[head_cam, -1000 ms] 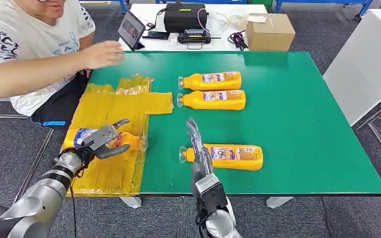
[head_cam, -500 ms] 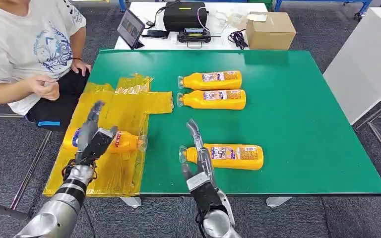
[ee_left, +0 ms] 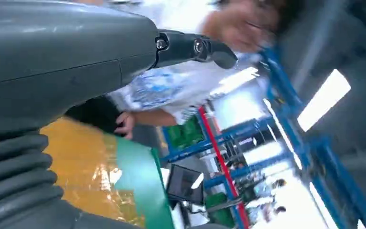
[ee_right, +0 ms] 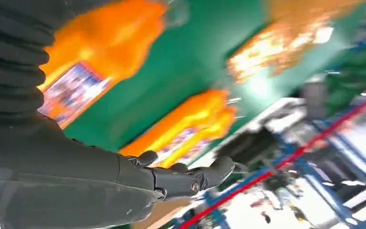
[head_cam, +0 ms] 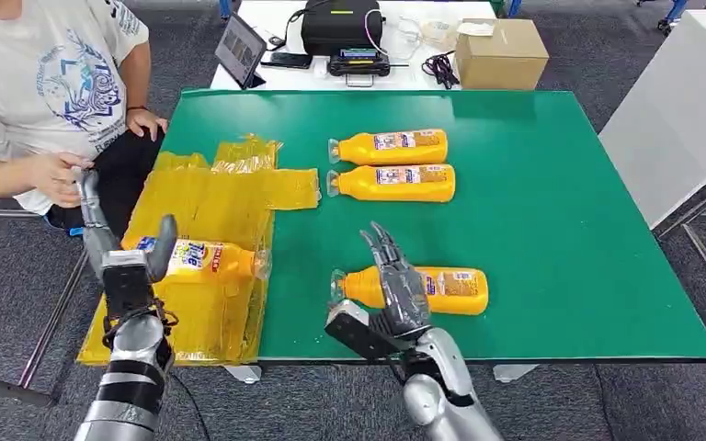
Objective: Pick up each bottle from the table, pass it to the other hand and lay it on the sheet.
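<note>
One orange bottle lies on the yellow sheet at the table's left side. My left hand stands just left of it, fingers pointing up and spread, holding nothing. A second orange bottle lies on the green table near the front edge; my right hand hovers over its neck end, fingers apart and empty. Two more bottles lie side by side further back. In the blurred right wrist view the near bottle lies close beside my right hand's fingers.
A person sits at the table's left corner, one hand close to my left fingertips. Behind the green table stands a white table with a cardboard box, a tablet and a black case. A white cabinet stands to the right.
My left hand rose from above the bottle on the sheet, drew back left and turned its fingers upward. My right hand turned and spread above the near bottle. The person pulled their arm back.
</note>
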### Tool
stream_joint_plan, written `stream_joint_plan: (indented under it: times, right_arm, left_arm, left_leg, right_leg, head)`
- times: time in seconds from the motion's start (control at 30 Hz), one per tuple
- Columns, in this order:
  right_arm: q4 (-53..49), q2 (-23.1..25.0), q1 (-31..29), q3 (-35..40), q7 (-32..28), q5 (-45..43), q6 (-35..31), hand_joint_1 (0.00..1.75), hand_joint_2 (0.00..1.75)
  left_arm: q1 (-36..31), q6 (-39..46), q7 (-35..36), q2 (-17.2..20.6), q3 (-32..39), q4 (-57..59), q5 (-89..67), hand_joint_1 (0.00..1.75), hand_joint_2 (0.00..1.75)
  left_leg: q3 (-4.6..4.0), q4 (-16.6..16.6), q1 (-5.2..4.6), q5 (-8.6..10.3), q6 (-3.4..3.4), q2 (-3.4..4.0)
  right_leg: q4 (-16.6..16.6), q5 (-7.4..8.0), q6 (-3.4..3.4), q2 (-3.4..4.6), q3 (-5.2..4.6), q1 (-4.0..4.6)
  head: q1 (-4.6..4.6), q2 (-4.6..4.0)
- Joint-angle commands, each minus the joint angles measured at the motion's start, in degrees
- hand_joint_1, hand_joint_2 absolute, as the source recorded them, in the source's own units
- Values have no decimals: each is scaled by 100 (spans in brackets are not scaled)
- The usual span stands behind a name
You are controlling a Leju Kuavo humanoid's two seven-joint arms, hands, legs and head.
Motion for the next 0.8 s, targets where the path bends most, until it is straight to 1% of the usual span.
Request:
stream_joint_plan:
  times: [0.03,0.07,0.1,0.17,0.2,0.27,0.4,0.43,0.57,0.8]
  right_arm:
    - [684,-747,-596,-319,296,-50,699,0,175]
    - [684,-747,-596,-319,296,-50,699,0,175]
    - [759,-779,-644,-244,296,-75,874,0,175]
    - [967,-1016,-837,-192,400,-339,1332,0,175]
    - [1046,-1128,-905,-205,410,-433,1409,0,175]
    - [1232,-1358,-988,-176,390,-647,1685,0,175]
    - [1229,-1384,-921,-179,394,-650,1660,0,175]
    - [1249,-1475,-915,-122,410,-787,1903,0,175]
    - [1482,-1562,-849,-65,406,-832,1920,0,175]
    - [1548,-1615,-893,29,471,-810,1990,0,175]
  left_arm:
    - [292,-206,-105,79,-341,-91,264,0,175]
    - [292,-206,-105,79,-341,-91,264,0,175]
    - [289,-237,-105,102,-378,-26,239,0,175]
    - [309,-344,-105,117,-515,241,69,0,175]
    - [325,-476,-105,79,-550,358,89,0,175]
    - [460,-435,-105,97,-909,372,-124,0,175]
    - [503,-448,-105,86,-1016,487,-174,0,175]
    - [461,-492,-105,95,-1058,603,-213,0,175]
    - [272,-689,-105,-19,-999,1107,-148,0,175]
    - [236,-699,-105,-31,-1040,1176,-144,0,175]
  left_leg:
    - [10,-1,9,-2,-9,6]
    - [9,-1,7,-3,-7,9]
    - [9,4,12,-7,-10,13]
    - [7,-1,6,-3,-7,10]
    - [7,-4,2,-1,-5,5]
    - [9,-6,2,0,-5,3]
    - [4,-3,-1,-1,-4,0]
    - [9,0,7,-6,-9,10]
    - [7,-2,3,-1,-8,-5]
    - [4,0,3,0,-5,1]
  right_leg:
    - [-8,2,-12,2,14,10]
    - [-6,2,-10,6,11,8]
    - [-4,1,-15,9,13,14]
    - [-5,2,-9,7,9,7]
    - [-4,1,-6,3,9,2]
    - [-7,1,-6,0,12,2]
    - [-5,0,-5,-1,8,0]
    - [-8,1,-11,7,15,9]
    - [-8,-1,-10,-8,13,5]
    - [-7,2,-6,-3,7,5]
  head:
    - [0,0]
    - [0,0]
    - [2,0]
    - [0,0]
    - [0,0]
    - [0,0]
    - [0,0]
    - [2,0]
    - [0,0]
    - [-2,0]
